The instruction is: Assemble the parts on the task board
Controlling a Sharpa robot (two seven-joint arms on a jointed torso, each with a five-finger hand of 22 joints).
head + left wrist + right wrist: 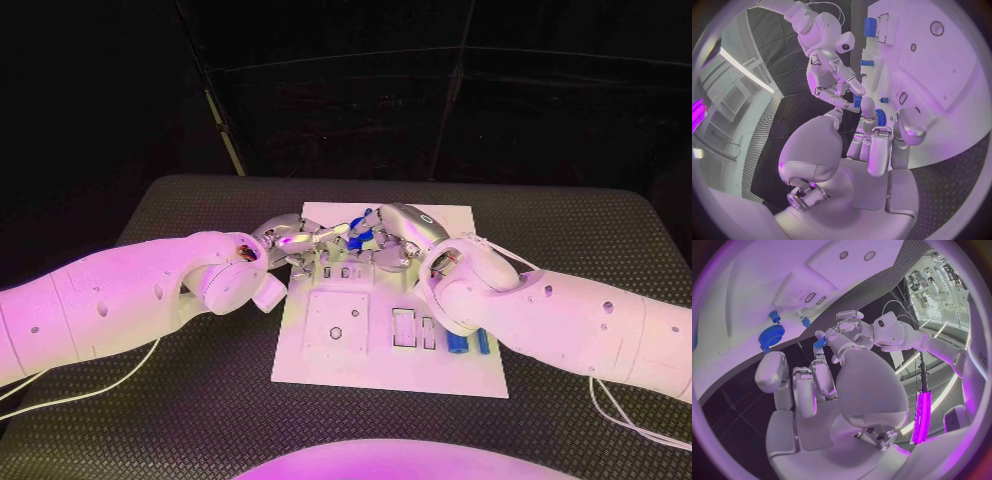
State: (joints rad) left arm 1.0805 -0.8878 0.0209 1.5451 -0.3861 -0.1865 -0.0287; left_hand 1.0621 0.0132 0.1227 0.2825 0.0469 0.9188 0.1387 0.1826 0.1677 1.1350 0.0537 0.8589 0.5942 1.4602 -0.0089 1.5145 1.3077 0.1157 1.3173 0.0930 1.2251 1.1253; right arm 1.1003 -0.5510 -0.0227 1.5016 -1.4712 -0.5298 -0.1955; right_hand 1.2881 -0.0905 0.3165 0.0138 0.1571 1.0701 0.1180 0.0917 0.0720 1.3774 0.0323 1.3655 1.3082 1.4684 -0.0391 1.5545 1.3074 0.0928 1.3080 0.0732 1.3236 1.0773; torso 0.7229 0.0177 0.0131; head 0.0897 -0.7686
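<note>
Black table [173,400]: fills the lower two thirds of the head view. Left hand [296,238]: left of centre, over the far end of the task board [361,370]; fingers reach toward the right hand, and whether they pinch anything cannot be told. Task board: white plate at centre, lying lengthwise away from the robot, with slots and round holes in its near half. Small blue part [359,239]: at centre, between the two hands' fingertips, above the board's far end; which hand holds it cannot be told. Right hand [401,232]: just right of centre, fingers curled toward the blue part. Two blue parts [469,343]: lower right of the board, side by side. Blue gear [771,335]: on the board, seen in the right wrist view.
</note>
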